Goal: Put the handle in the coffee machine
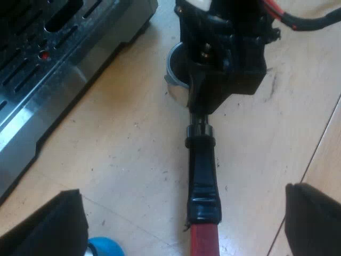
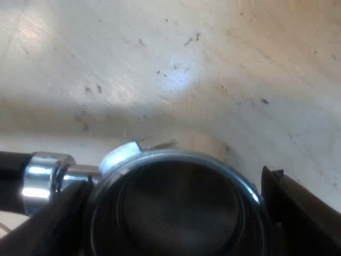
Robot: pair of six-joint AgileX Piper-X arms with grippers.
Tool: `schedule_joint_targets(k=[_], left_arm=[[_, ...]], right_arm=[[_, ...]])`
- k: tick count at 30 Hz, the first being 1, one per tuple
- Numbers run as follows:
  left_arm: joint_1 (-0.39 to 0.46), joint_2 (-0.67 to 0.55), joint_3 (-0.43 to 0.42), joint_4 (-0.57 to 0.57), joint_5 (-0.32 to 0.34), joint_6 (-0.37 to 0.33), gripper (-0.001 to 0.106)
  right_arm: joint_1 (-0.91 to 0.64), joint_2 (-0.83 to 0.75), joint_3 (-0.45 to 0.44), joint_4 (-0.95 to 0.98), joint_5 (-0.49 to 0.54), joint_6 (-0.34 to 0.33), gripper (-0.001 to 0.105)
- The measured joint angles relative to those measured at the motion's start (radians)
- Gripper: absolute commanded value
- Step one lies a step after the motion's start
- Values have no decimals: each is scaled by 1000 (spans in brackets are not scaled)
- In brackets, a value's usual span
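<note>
Right wrist view: right end effector point(image 2: 173, 218) clasps holder point(image 2: 176, 197) at basket.

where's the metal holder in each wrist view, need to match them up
left wrist view: the metal holder lies on the wooden table beside the espresso machine, its basket end under the right hand.
right wrist view: the metal holder is seen close from above, its round basket over the wooden table.
shared landmark: the chrome collar between handle and basket; same chrome collar.
</note>
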Motion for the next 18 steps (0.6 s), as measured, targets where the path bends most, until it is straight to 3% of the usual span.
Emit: schedule_joint_targets(k=[8, 18], left_arm=[[0, 0, 0, -3, 0, 0, 78], [0, 0, 0, -3, 0, 0, 78]], right_arm=[[0, -44, -11, 27, 0, 22, 0], [0, -44, -96, 83, 11, 26, 0]])
